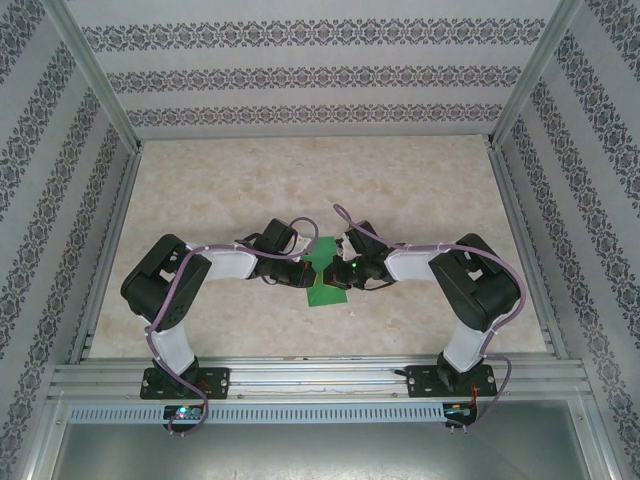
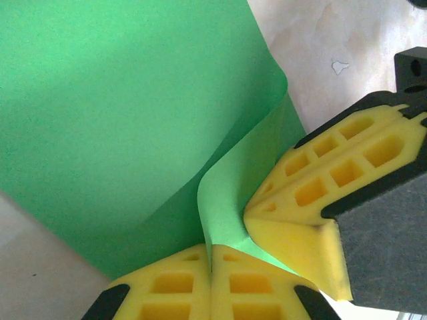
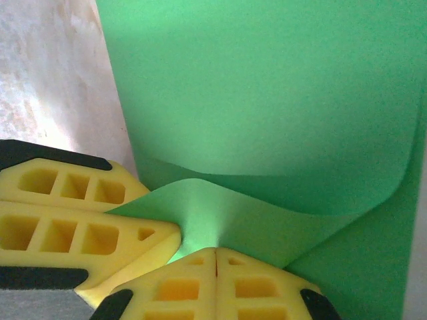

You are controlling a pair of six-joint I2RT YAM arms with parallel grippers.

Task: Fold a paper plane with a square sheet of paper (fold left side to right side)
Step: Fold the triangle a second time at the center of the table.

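The square sheet of paper (image 1: 326, 292) is bright green and lies at the table's middle between the two arms. Part of it is lifted and curled over the flat part (image 2: 133, 100). My left gripper (image 1: 303, 272) is shut on the raised edge, which runs up between its yellow pads (image 2: 212, 263). My right gripper (image 1: 349, 271) is shut on the same curled flap (image 3: 215, 257), right beside the left one. The right gripper's fingers (image 2: 320, 193) touch the flap in the left wrist view. The left gripper's fingers (image 3: 67, 213) show at the left of the right wrist view. The paper plane is not made yet.
The beige marbled table top (image 1: 300, 190) stretches beyond the paper. Aluminium rails (image 1: 320, 375) run along the near edge and the sides. Patterned walls (image 1: 320, 70) close in the back and both sides.
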